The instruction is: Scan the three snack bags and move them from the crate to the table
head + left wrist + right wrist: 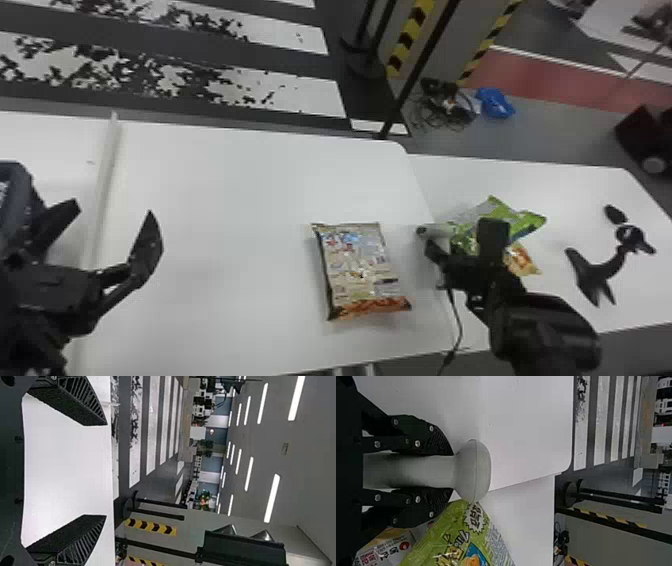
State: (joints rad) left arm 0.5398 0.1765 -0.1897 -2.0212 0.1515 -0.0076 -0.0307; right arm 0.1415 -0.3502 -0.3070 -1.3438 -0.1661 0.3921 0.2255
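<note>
3 snack bags show on the white surfaces: a beige-and-orange bag (360, 270) lies flat on the near bench (225, 200), well apart from the 2 others, a green bag (522, 222) and a smaller orange-and-white bag (522, 260), grouped on the right-hand bench (500, 175). The dark crate (17, 195) stands at the left edge. The right gripper (452, 472) has its jaws pinching the pale handle of the scanner (474, 471), while the left gripper (105, 470) holds nothing, its 2 jaws spread wide. The beige-and-orange bag is probably the last to deal with, needing a scan and then a lift or slide across to the other 2. It should be light, with a soft, puffed middle, crisp contents and slick film that could skid if only nudged. I would take it by a crimped end or fold the jaws gently over its nearer long side; a hard squeeze at the middle could crush the snacks or pop a seam. The scanner is stiff, so a firm pinch suits it.
</note>
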